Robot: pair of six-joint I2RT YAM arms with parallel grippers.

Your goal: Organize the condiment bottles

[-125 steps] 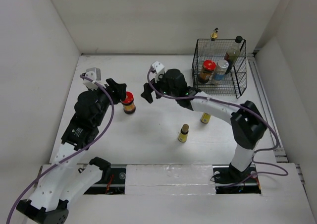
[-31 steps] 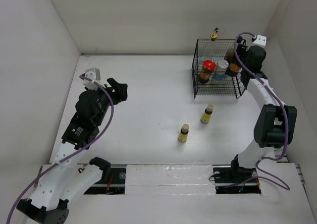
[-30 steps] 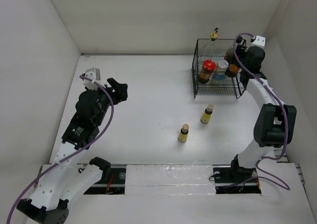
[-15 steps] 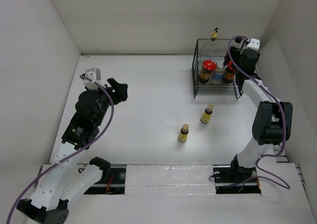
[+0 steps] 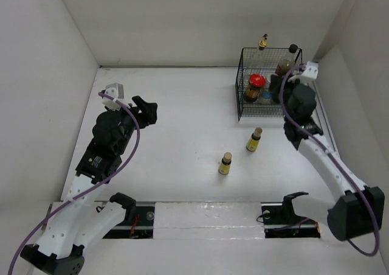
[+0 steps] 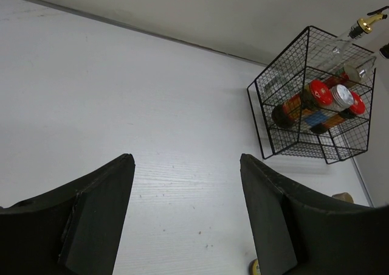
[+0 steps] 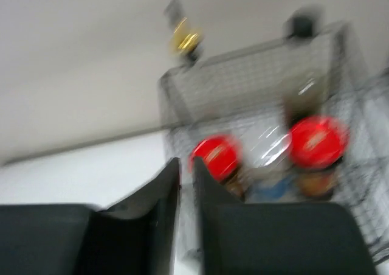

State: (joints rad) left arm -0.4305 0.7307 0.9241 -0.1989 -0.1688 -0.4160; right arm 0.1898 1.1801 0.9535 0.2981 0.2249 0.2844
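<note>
A black wire basket (image 5: pixel 240 92) at the back right holds two red-lidded jars (image 7: pixel 220 155) (image 7: pixel 317 141) with a silver-lidded shaker (image 7: pixel 270 147) between them. Behind these stand a dark black-capped bottle (image 5: pixel 287 59) and a tall gold-capped bottle (image 5: pixel 263 42). Two tiny yellow bottles (image 5: pixel 254 139) (image 5: pixel 225 163) stand upright on the table in front of the basket. My right gripper (image 5: pixel 278 87) (image 7: pixel 186 160) hangs at the basket's front right, its jaws almost together with nothing between them. My left gripper (image 5: pixel 144 111) (image 6: pixel 185 156) hovers open and empty over the left of the table.
White walls close the table (image 5: pixel 194 117) in on the left, back and right. The basket sits close to the right wall. A rail runs along the table's right edge (image 5: pixel 322 114).
My right gripper has drawn back out of the basket toward the front, leaving the second red-lidded jar inside, and its jaws have closed. The left arm has not moved.
</note>
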